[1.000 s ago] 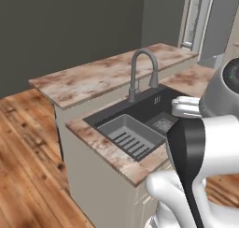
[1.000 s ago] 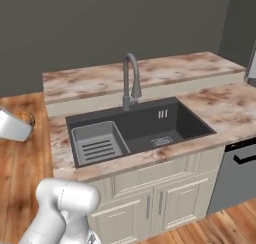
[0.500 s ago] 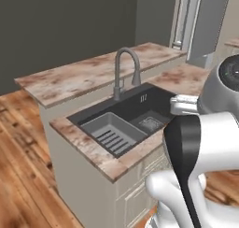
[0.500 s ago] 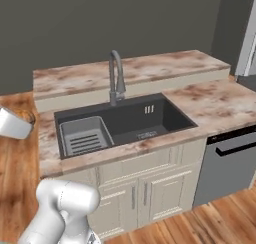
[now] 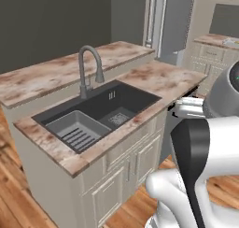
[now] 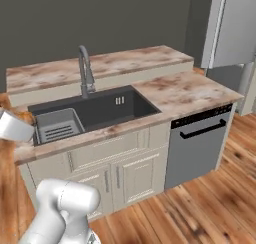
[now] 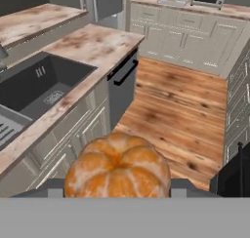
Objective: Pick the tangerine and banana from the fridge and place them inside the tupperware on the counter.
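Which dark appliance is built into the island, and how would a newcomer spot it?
Start at the marbled island with the dark sink and tall grey faucet. Just past the sink's end, under the bare stretch of countertop, sits the dishwasher. Its flat grey front, dark top strip and black bar handle set it apart from the cream panelled cabinet doors beside it.
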Motion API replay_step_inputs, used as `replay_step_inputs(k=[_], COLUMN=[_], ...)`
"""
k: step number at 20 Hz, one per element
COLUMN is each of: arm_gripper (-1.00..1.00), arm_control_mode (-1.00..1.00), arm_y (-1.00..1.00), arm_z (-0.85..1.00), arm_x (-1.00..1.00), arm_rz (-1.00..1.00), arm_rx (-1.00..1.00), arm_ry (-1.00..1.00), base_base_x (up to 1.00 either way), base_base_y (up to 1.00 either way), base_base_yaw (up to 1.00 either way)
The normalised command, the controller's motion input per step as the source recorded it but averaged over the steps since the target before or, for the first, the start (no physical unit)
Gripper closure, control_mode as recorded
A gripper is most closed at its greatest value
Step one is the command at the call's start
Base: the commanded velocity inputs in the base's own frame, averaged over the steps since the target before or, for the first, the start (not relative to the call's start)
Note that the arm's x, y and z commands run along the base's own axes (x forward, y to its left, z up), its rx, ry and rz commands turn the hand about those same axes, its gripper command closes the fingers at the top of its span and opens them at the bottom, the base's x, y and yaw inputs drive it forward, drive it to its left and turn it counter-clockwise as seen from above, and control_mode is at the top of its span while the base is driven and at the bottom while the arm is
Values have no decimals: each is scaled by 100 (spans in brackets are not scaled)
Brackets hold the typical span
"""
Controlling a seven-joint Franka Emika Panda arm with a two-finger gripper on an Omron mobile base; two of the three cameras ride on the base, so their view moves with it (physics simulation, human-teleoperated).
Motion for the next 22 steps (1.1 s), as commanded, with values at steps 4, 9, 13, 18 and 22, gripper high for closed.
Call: replay_step_inputs(k=[4, 9, 13, 18, 22], arm_gripper=[100, 100, 100, 100, 100], arm_control_mode=[100, 100, 100, 100, 100], arm_y=[0, 0, 0, 0, 0], arm_z=[0, 0, 0, 0, 0], arm_x=[0, 0, 0, 0, 0], arm_rz=[0, 0, 0, 0, 0], arm_rx=[0, 0, 0, 0, 0], arm_ry=[0, 0, 0, 0, 0], base_base_x=[75, 78, 91, 100, 100], base_base_y=[-84, -85, -87, -80, -78], base_base_yaw=[-33, -43, -33, -2, 0])
